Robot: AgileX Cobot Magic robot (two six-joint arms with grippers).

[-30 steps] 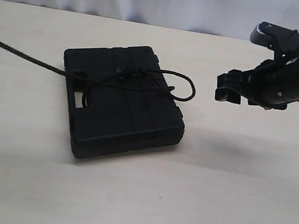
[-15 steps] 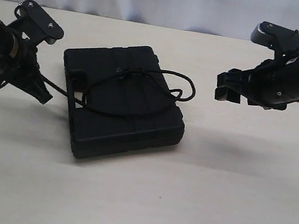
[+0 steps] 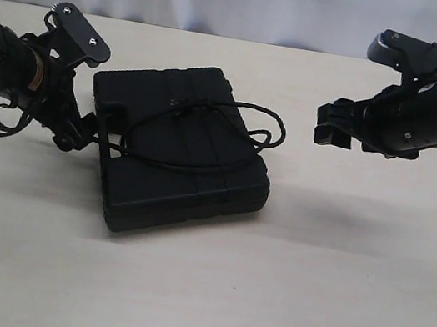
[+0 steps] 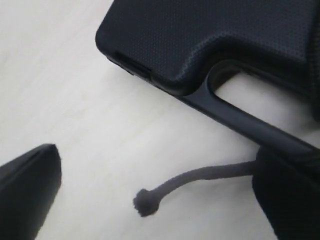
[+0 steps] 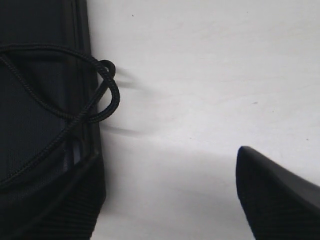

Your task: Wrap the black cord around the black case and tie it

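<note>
Cord (image 4: 200,174) braided and looped, case (image 3: 171,189) matte, ribbed

Exterior cam: raised, angled down over pale beige worktop (image 3: 329,302), mid-range, whole scene. Left wrist cam: close on flat matte-black plastic case (image 4: 225,35), handle end. Right wrist cam: close on opposite edge. All share case.
</note>
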